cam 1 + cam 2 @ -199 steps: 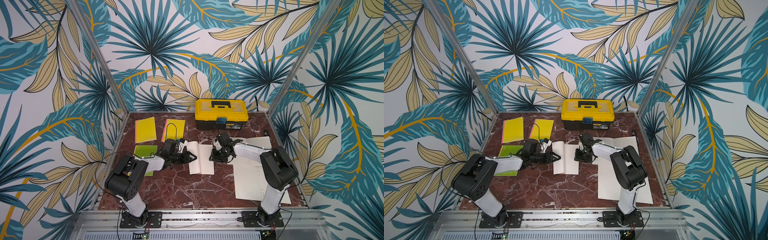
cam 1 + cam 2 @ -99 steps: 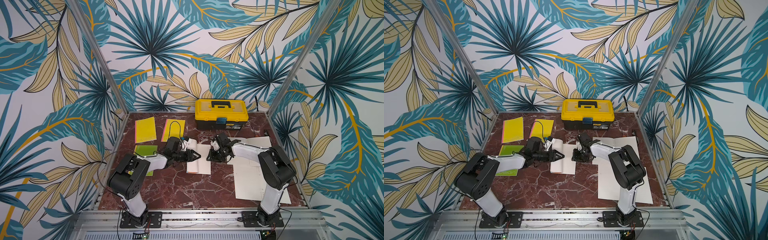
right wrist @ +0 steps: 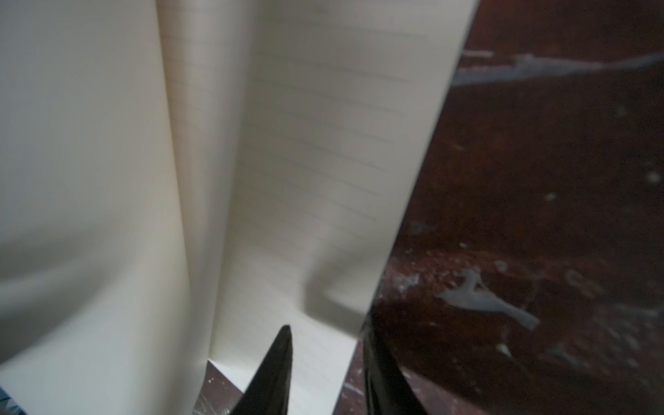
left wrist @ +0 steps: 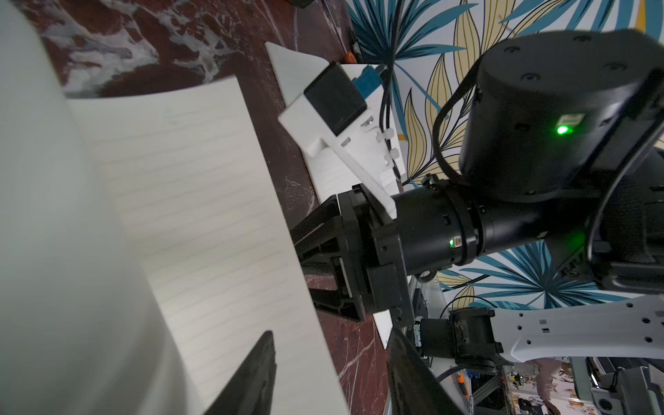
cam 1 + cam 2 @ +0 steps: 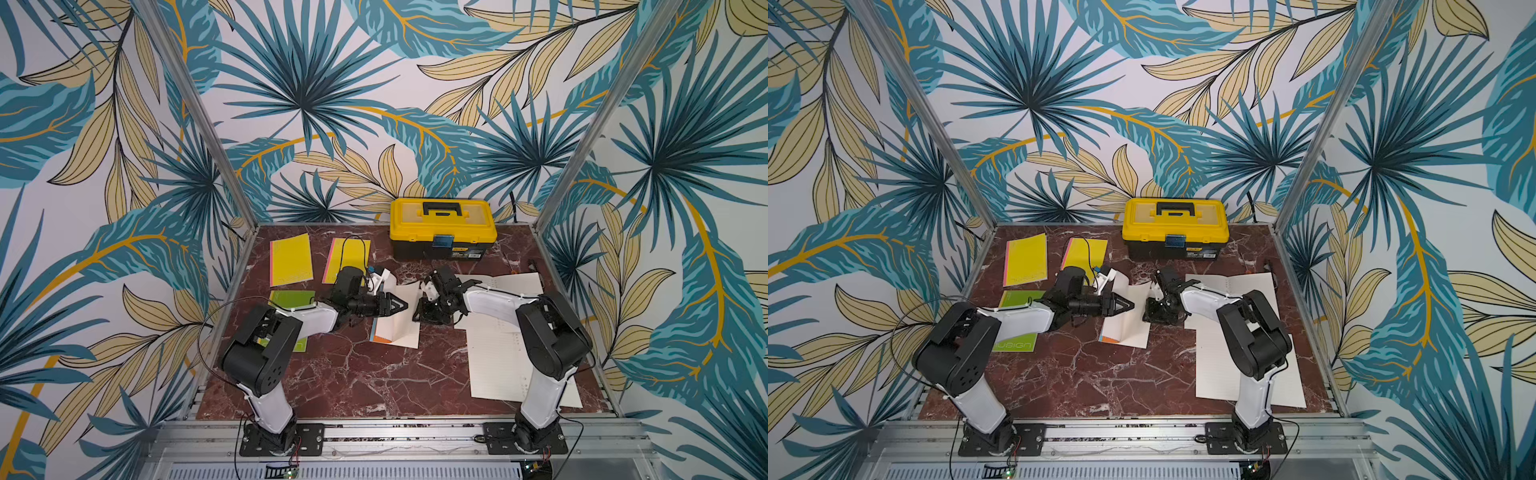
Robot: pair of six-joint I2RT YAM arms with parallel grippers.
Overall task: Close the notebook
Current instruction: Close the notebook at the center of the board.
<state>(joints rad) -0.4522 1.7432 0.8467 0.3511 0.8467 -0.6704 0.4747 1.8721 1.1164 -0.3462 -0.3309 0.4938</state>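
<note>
The notebook (image 5: pixel 397 328) lies mid-table in both top views, its lined white pages showing and an orange cover edge (image 5: pixel 380 338) at its near left corner. Its left half stands raised and folded toward the right half. My left gripper (image 5: pixel 401 306) reaches in from the left above the fold, jaws apart and holding nothing. In the left wrist view the lined page (image 4: pixel 187 179) lies under my left gripper (image 4: pixel 328 332). My right gripper (image 5: pixel 417 316) sits at the notebook's right edge. In the right wrist view its jaws (image 3: pixel 325 327) stand apart over that page edge (image 3: pixel 305 143).
A yellow toolbox (image 5: pixel 442 226) stands at the back. Two yellow notebooks (image 5: pixel 291 259) (image 5: pixel 347 259) and a green one (image 5: pixel 291 301) lie on the left. Loose lined sheets (image 5: pixel 494 353) cover the right side under the right arm. Marble table (image 5: pixel 353 382).
The left gripper has swept rightward, carrying the notebook's left half up and over, so the notebook looks narrower. The right gripper has shifted slightly left at the right edge.
</note>
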